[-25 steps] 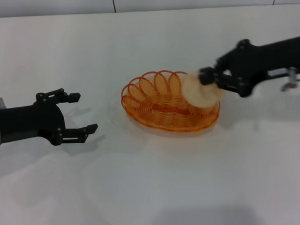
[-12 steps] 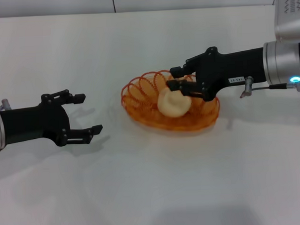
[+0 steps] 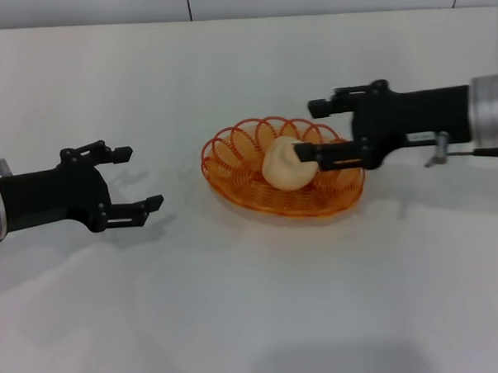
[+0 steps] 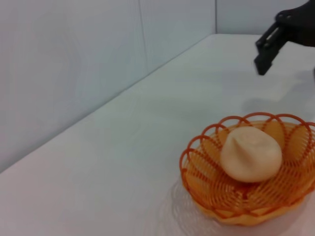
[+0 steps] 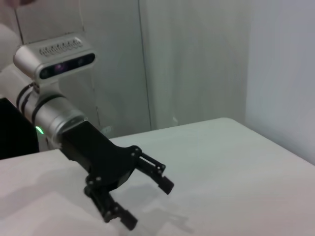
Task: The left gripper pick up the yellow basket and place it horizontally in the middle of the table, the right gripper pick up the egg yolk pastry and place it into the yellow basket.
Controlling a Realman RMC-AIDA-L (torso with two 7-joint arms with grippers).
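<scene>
Head view: the yellow basket [image 3: 283,177] lay on the white table [image 3: 254,302], near its middle, long axis running left to right. The egg yolk pastry [image 3: 287,163] sat inside the basket, right of its centre. The right gripper [image 3: 311,131] was over the basket's right end with its fingers spread apart; the nearer finger overlapped the pastry's right side, though contact could not be confirmed, and the farther finger stood clear above the back rim. It held nothing. The left gripper [image 3: 135,176] was well apart from the basket, to the left, low over the table, its fingers likewise spread and empty.

Left wrist view: the basket [image 4: 251,174] rested on the table [image 4: 123,162] with the pastry [image 4: 250,154] seated in its bowl, small bump uppermost. One black finger of the right gripper [image 4: 275,42] appeared beyond the basket, raised clear of the rim and the pastry.

Right wrist view: the left gripper [image 5: 145,199] was seen across the table [image 5: 221,162], its fingers parted, gripping nothing. Neither basket nor pastry appeared here.
</scene>
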